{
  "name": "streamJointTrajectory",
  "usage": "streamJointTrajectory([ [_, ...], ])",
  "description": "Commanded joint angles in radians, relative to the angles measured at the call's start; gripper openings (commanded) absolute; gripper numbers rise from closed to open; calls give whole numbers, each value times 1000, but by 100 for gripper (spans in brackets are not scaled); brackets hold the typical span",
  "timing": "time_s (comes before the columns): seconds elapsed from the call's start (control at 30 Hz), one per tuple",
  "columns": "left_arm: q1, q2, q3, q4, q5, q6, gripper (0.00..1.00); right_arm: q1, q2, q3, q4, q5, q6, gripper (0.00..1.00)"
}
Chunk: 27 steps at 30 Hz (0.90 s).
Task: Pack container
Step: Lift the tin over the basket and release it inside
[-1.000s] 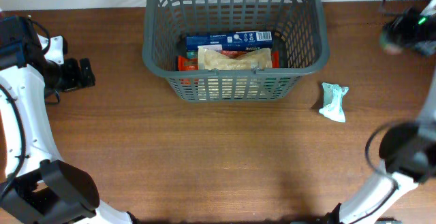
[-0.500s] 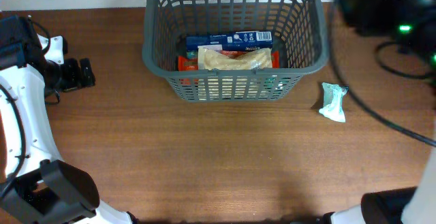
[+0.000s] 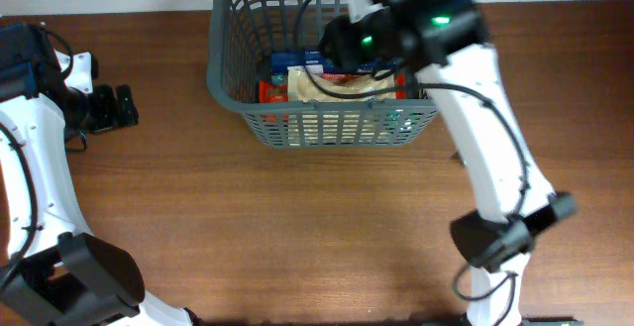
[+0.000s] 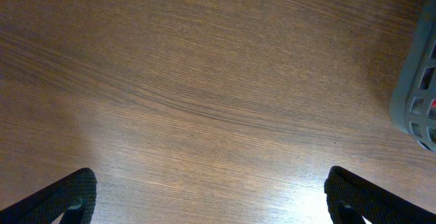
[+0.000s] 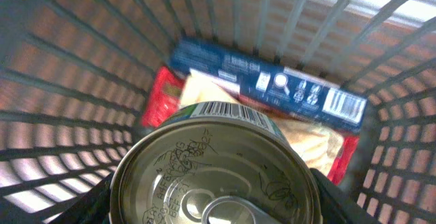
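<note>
The dark grey slotted basket stands at the table's back centre. It holds a blue box, a beige packet and a red packet. My right gripper hangs over the basket's inside. In the right wrist view my right gripper is shut on a tin can, held lid-up above the blue box and the red packet, with the basket walls around. My left gripper is open and empty over bare wood at the far left, and is also in the left wrist view.
The right arm crosses the table from the front right edge up to the basket and covers the spot right of the basket. The basket's corner shows at the right edge of the left wrist view.
My right arm has swung in from the far right to over the basket with the can. It now hides the teal packet on the table. The left arm has not moved.
</note>
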Motion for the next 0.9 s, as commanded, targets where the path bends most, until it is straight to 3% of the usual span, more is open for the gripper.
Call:
streamJointTrajectory([
  [0.0,4,-18,-5,-1,11,-9,99,0,58,7,-37,75,-9,50],
  [0.53,4,-18,-5,-1,11,-9,99,-11,135,-270,-23,151,-2,52],
  [0.63,4,-18,-5,-1,11,-9,99,-15,135,-284,-17,145,-3,69],
  [0.8,4,-18,-5,-1,11,-9,99,-15,99,-231,-3,144,-21,78],
  [0.87,4,-18,-5,-1,11,-9,99,-16,77,-172,-21,145,-22,88],
])
